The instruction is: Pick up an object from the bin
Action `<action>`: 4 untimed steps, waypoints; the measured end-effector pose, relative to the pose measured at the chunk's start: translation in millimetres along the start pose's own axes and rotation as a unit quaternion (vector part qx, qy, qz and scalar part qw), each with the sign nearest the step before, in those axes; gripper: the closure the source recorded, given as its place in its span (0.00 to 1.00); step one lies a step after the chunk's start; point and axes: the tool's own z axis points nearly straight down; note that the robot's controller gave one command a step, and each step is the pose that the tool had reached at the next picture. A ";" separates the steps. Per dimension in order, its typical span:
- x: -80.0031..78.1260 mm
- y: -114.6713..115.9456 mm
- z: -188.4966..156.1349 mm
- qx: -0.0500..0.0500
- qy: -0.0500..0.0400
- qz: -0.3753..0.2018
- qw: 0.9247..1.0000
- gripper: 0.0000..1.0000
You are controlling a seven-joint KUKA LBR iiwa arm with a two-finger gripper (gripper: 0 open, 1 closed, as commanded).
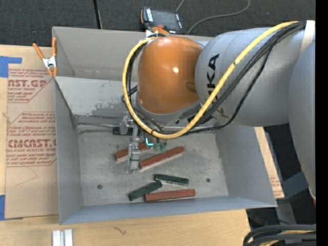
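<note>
You have the long red-brown bar [163, 157] lying near the middle of the bin [97, 173], on its floor, tilted so that its right end sits higher in the view than its left. Just past its left end lies a short red-brown piece [122, 155], slanted the same way. The tool [134, 162] stands low between these two, its tip close to the floor and right at the long bar's left end. You cannot tell from this view whether it is open or closed, nor whether it touches either piece. Above it, the arm [266, 76] comes in from the right and bends downward, so that its rounded orange cover [166, 76] hangs over the back half of the bin, with a yellow cable [241, 55] and black cables looping round it. Nearer the front wall you can count three more things: a third red-brown bar [170, 194] lying almost level, one dark green bar [172, 179] just above it, and a second dark green bar [143, 190] slanted at its left end. That makes three red-brown pieces and at least three dark green ones, counting one partly hidden behind the tool.
</note>
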 end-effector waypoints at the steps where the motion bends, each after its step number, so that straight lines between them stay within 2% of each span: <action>1: -33.6 -32.7 116.2 0.001 0.000 0.075 0.997 0.00; 2: -1.6 -32.6 159.0 0.000 0.000 0.102 0.995 0.00; 3: -21.4 -68.1 156.0 0.000 -0.004 -0.028 1.000 0.00; 4: -21.5 -67.3 155.7 -0.001 -0.004 -0.027 1.000 1.00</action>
